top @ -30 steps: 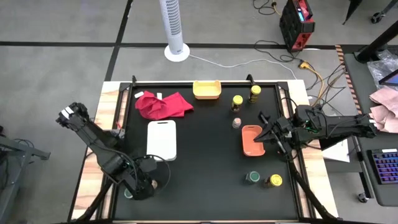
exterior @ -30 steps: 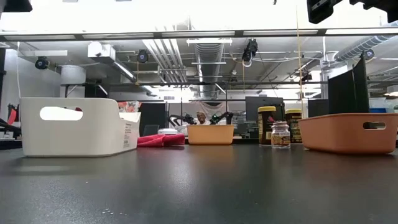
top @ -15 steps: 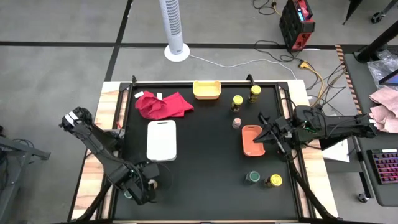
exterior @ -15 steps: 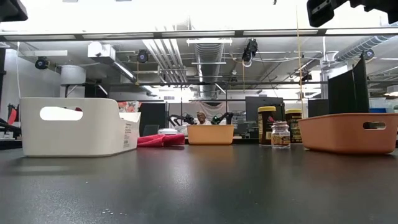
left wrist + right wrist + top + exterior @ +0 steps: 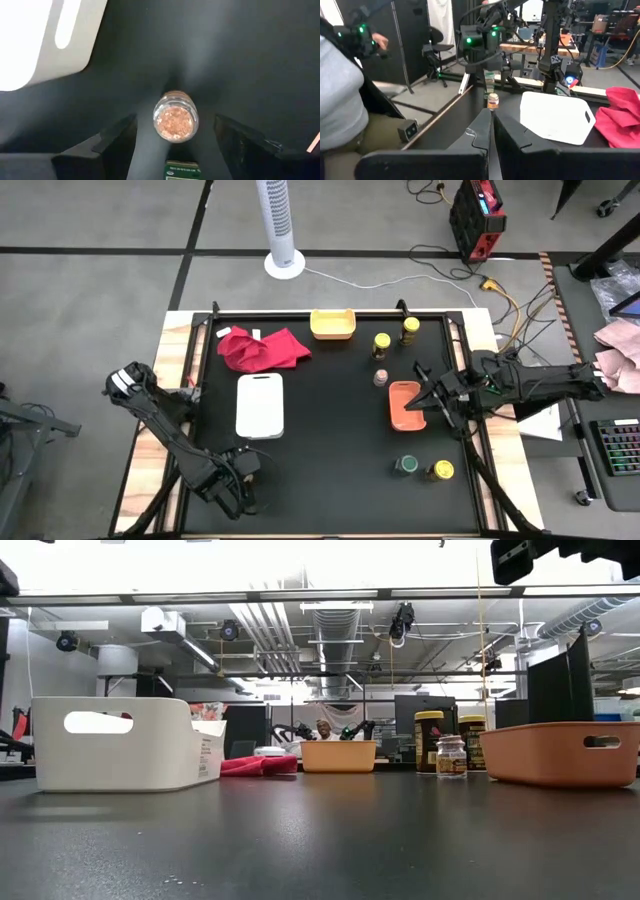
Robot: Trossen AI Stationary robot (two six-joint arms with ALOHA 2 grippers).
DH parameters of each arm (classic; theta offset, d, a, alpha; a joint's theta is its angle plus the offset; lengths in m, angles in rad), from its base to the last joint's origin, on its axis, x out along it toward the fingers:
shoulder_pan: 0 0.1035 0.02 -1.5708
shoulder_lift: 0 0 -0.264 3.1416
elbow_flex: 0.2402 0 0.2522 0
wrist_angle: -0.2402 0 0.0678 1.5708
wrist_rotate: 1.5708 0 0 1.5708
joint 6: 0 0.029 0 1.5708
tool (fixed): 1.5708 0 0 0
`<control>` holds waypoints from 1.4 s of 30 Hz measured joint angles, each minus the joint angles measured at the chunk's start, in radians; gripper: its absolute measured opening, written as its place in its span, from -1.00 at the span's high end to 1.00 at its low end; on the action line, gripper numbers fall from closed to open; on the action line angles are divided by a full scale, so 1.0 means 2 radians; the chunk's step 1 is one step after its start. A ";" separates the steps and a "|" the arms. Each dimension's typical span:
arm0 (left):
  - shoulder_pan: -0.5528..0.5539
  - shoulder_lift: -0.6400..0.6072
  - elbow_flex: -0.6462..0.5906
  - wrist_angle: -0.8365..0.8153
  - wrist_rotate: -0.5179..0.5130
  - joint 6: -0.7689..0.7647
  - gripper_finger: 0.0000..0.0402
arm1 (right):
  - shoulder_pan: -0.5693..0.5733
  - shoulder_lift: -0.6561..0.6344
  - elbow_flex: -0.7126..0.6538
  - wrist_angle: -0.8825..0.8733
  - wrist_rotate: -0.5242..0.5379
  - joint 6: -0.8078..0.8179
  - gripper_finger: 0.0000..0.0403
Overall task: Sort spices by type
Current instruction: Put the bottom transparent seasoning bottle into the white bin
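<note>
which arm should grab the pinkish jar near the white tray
Left. Its gripper is open with the small pinkish-brown round jar standing between its fingers, beside the white plastic tray. The right gripper is shut, far across by the orange tray.

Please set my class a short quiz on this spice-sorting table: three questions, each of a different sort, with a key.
1. True or false: the red cloth lies inside the white tray.
2. What stands between the open fingers of the left gripper? A) a yellow jar B) a pinkish-brown jar C) nothing
3. Fill in: the right gripper is above the ___ tray.

Key
1. False: the cloth lies on the table beyond the tray.
2. B
3. orange; the orange tray is at the table's right side.
</note>
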 joint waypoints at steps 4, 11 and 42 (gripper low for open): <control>-0.006 0.004 0.000 0.001 0.005 -0.020 -0.23 | 0.000 0.013 0.000 0.001 0.000 -0.020 0.94; -0.010 0.005 0.000 0.008 0.002 -0.045 -0.23 | 0.000 0.026 0.000 0.003 0.000 -0.037 0.94; -0.064 0.028 -0.020 0.024 -0.090 -0.089 -0.23 | 0.000 0.034 0.000 0.004 0.000 -0.037 0.94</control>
